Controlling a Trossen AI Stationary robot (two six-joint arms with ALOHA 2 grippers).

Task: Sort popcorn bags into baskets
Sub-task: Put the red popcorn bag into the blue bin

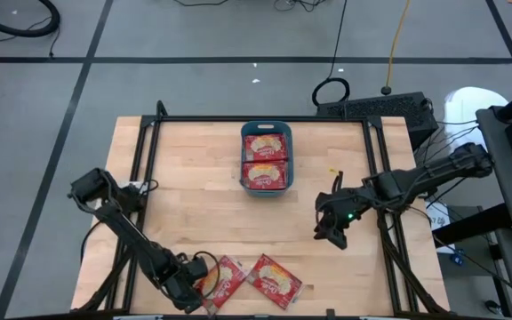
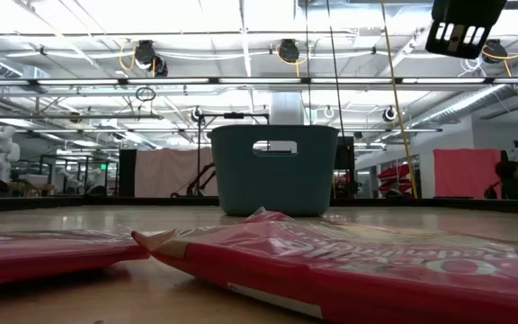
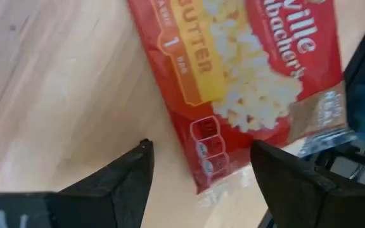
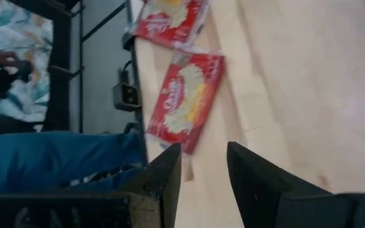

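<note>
Wooden slatted tabletop (image 1: 194, 204): from above you are seeing a teal plastic basket (image 1: 266, 129) holding two flat red popcorn bags (image 1: 266, 161), two more bags (image 1: 276, 277) lying near the front edge. Left wrist: your left gripper (image 3: 200, 166) is spreading wide over a glossy bag (image 3: 246, 76), gripping nothing. Right wrist: your right gripper (image 4: 203, 158) is hanging part-open, empty.
</note>
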